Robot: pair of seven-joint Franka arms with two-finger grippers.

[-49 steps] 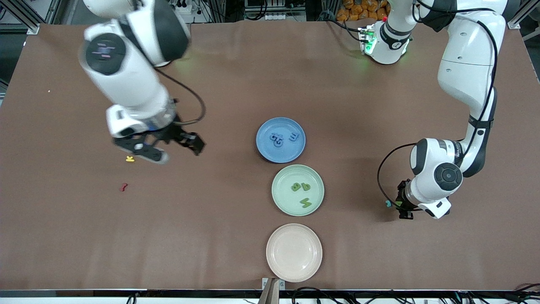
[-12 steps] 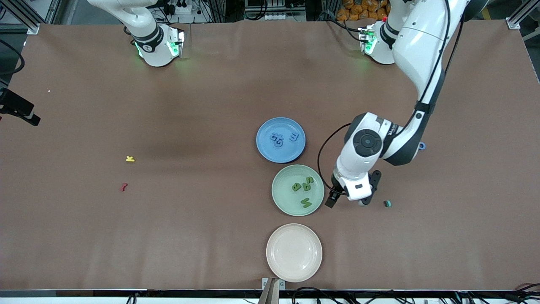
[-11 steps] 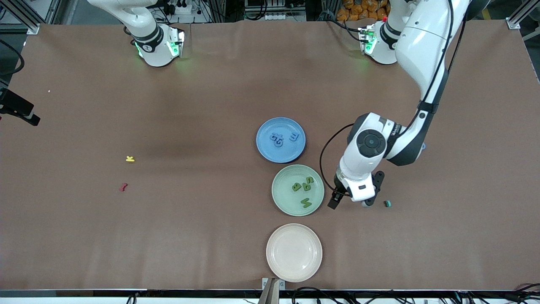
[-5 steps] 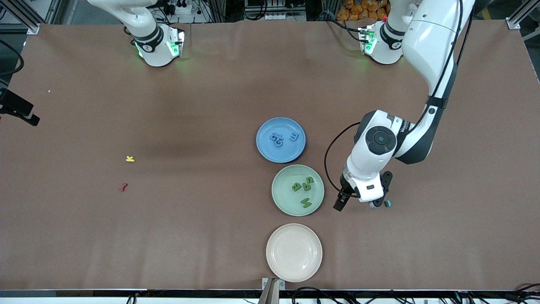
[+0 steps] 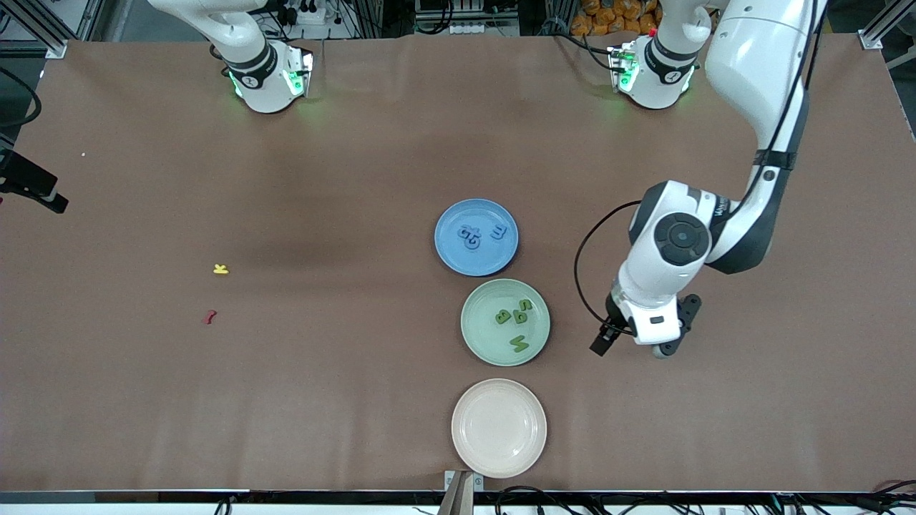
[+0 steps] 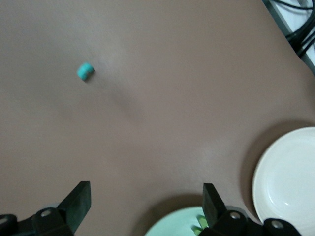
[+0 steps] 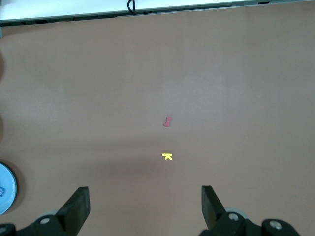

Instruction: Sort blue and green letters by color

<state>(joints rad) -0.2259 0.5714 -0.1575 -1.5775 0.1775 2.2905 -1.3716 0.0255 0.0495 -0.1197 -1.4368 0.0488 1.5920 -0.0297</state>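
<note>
Blue letters (image 5: 469, 234) lie in the blue plate (image 5: 451, 254). Four green letters (image 5: 503, 316) lie in the green plate (image 5: 478, 342); one green letter (image 6: 199, 227) also shows in the left wrist view. My left gripper (image 5: 632, 349) (image 6: 145, 190) hangs open and empty over bare table beside the green plate, toward the left arm's end. A small teal piece (image 6: 85, 72) lies on the table ahead of it; the hand hides it in the front view. My right gripper (image 7: 143, 195) is open and empty, raised high over the right arm's end of the table.
A cream plate (image 5: 499, 458) (image 6: 290, 182) sits nearer the front camera than the green plate. A tiny yellow letter (image 5: 220, 269) (image 7: 167, 157) and a small red squiggle (image 5: 209, 316) (image 7: 169, 121) lie toward the right arm's end. The blue plate's rim (image 7: 6, 189) shows in the right wrist view.
My left gripper has slid away from the green plate toward the left arm's end, and now covers the teal piece. The right arm has lifted away from the yellow letter.
</note>
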